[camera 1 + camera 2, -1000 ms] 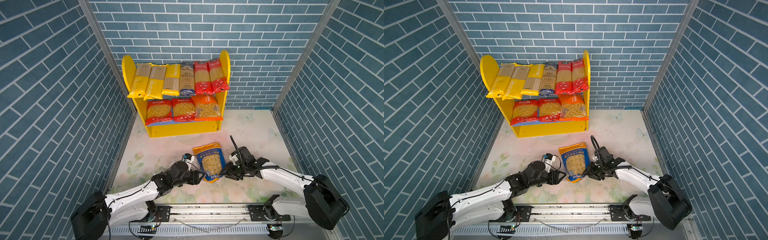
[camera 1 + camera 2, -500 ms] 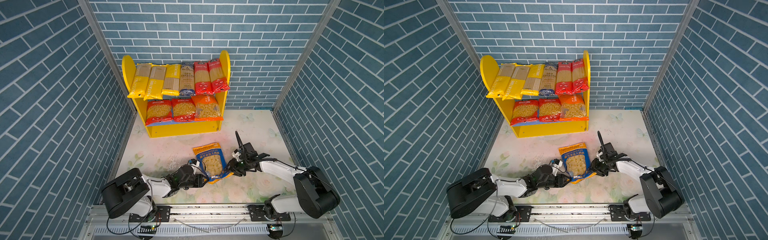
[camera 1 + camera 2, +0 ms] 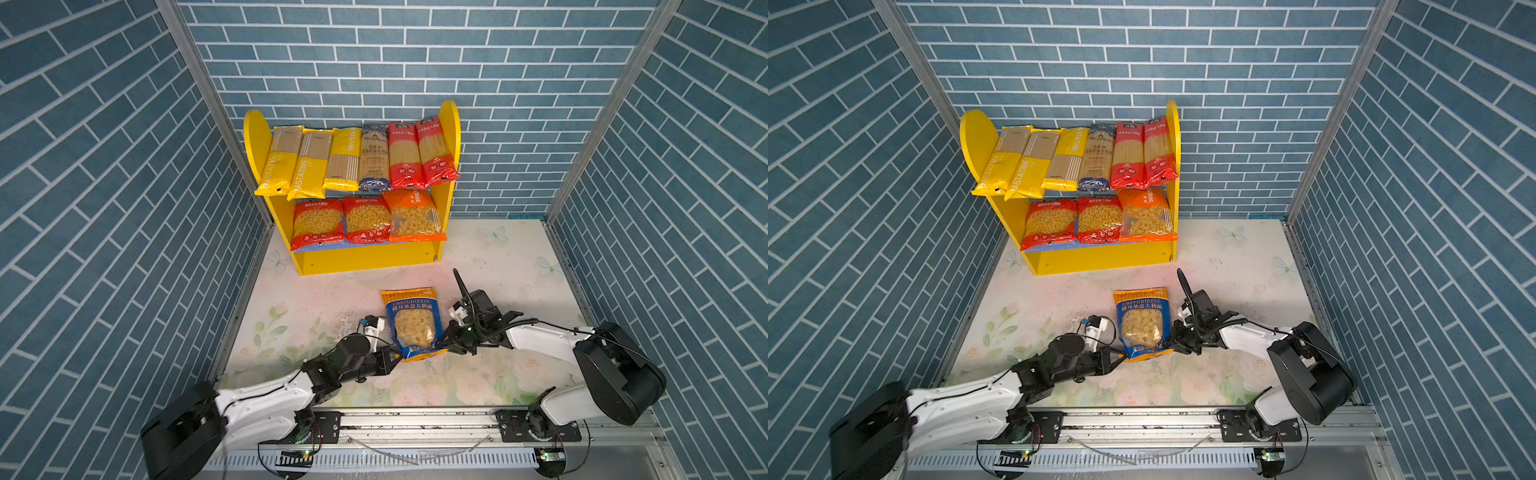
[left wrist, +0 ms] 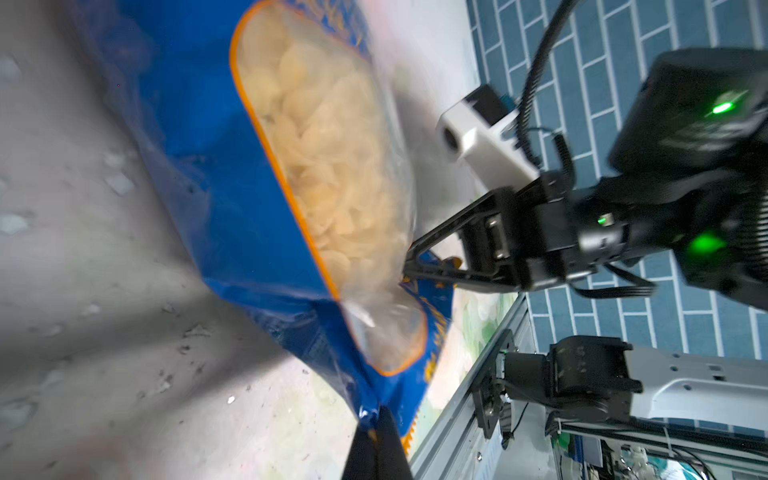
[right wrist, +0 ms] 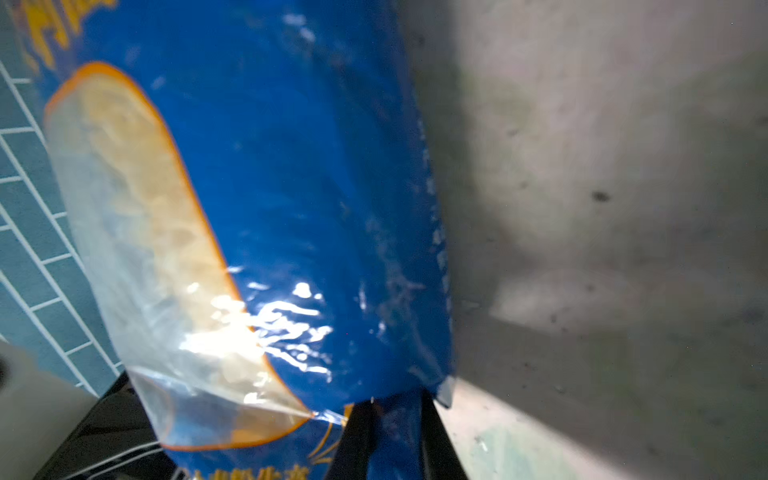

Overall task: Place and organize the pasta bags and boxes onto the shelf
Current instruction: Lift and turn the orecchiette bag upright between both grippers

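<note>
the left gripper (image 3: 397,358) and right gripper (image 3: 441,342) each clamp a near corner of the blue bag (image 3: 413,324), which lies on the table (image 3: 498,257) in front of the stocked shelf (image 3: 365,261).

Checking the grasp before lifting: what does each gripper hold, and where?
Both pinch the blue-and-orange plastic pasta bag along its near bottom edge: left gripper at the left corner, right gripper at the right corner.
</note>
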`<state>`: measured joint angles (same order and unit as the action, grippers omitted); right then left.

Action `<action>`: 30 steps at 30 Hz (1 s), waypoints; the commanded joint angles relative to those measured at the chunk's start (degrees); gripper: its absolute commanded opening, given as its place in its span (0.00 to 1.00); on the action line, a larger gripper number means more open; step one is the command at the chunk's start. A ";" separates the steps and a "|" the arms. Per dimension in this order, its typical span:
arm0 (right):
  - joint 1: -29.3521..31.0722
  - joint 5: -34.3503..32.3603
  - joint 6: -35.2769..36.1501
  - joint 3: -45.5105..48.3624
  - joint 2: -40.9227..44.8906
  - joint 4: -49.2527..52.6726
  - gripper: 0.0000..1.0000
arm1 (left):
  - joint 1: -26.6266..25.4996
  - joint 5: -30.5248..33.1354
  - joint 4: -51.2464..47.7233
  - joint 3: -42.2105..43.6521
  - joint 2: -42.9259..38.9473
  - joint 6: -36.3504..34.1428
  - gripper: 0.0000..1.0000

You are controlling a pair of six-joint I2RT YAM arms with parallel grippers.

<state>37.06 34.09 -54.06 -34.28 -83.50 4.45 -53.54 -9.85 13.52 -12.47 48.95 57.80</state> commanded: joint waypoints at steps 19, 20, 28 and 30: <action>-6.50 0.08 9.42 -2.98 2.77 5.78 0.73 | 12.94 1.40 -23.07 -8.16 -5.23 -11.53 0.82; -6.48 0.03 8.52 -2.44 2.49 4.52 0.73 | 14.48 -0.54 -20.42 -7.54 -4.32 -11.08 0.82; -1.99 -3.48 2.04 0.00 -0.10 -4.68 0.73 | 15.65 -5.15 -9.30 -4.56 4.12 -9.59 0.82; -1.03 -3.66 1.29 0.01 -1.46 -6.42 0.72 | 15.55 -5.61 -6.62 -3.95 5.60 -9.02 0.82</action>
<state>34.79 32.42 -49.74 -35.35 -83.22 2.42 -38.26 -12.99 0.64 -17.72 53.21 48.21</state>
